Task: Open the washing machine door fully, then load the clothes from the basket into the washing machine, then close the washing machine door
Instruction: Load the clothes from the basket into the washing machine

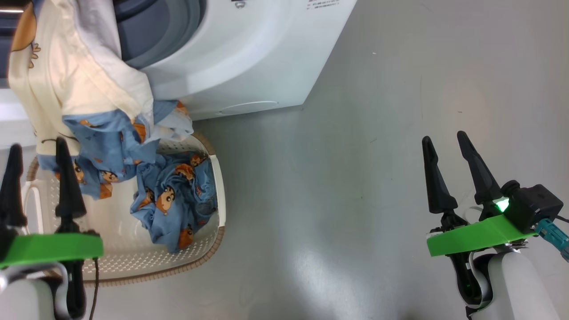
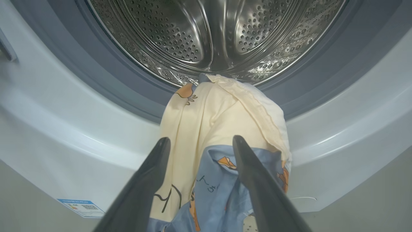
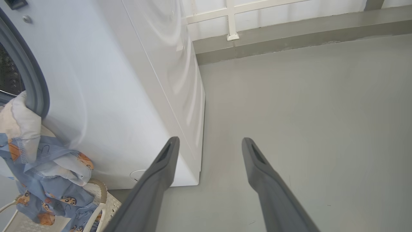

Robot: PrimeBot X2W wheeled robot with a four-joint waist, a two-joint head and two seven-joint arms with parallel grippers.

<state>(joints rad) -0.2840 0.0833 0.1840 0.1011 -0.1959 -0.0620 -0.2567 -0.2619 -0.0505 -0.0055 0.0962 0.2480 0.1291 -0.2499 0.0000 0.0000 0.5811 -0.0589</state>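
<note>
Light-blue cartoon-print clothes (image 1: 89, 89) with a cream panel hang from the steel drum (image 2: 199, 35) of the big white front-loading washing machine (image 1: 249, 58).
They trail into the cream perforated plastic basket (image 1: 220, 195) on the smooth grey floor (image 1: 355, 200). The left gripper (image 2: 201, 139) and the right gripper (image 1: 444, 138) stand spread wide, clasping nothing. A grey kerb (image 3: 289, 35) lines the wall.

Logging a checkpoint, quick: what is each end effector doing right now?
Left end effector: open, holding nothing.
Right end effector: open, holding nothing.
</note>
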